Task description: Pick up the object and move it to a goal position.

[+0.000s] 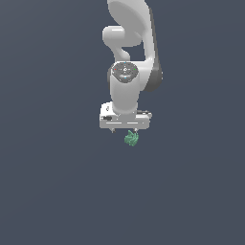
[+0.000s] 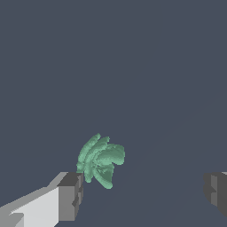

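The object (image 1: 131, 139) is a small green lumpy thing with ribbed lobes, lying on the dark grey floor. In the exterior view it sits just below my white gripper (image 1: 124, 130), under the finger on that view's right. In the wrist view the object (image 2: 101, 160) lies close beside one grey fingertip (image 2: 71, 195); the other fingertip (image 2: 216, 193) is far from it. My gripper (image 2: 144, 190) is open wide and holds nothing. I cannot tell whether the near fingertip touches the object.
The white arm (image 1: 129, 43) rises straight above the gripper. A plain dark grey floor (image 1: 57, 191) lies all around, with no other objects in view.
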Controlling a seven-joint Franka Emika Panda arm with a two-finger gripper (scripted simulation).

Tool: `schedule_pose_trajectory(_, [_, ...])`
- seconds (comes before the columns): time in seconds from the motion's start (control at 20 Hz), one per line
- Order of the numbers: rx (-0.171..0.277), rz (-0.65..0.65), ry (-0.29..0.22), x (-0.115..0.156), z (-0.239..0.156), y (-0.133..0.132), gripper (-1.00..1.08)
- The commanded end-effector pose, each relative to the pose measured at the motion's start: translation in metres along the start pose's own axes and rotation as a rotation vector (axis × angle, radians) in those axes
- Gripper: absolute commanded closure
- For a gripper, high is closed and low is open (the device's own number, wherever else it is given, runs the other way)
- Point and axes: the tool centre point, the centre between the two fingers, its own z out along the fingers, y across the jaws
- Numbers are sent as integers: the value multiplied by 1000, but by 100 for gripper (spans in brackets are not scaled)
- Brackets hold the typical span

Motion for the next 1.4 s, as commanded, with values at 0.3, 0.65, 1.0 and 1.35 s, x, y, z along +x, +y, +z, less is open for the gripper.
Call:
schedule_pose_trajectory(0.3, [23, 15, 20, 6, -5, -9, -92])
schedule_pose_trajectory(0.65, [32, 20, 28, 8, -7, -12, -92])
schedule_pose_trajectory(1.0, [31, 48, 28, 6, -2, -15, -92])
schedule_pose_trajectory(1.35, [25, 129, 28, 0, 12, -21, -92])
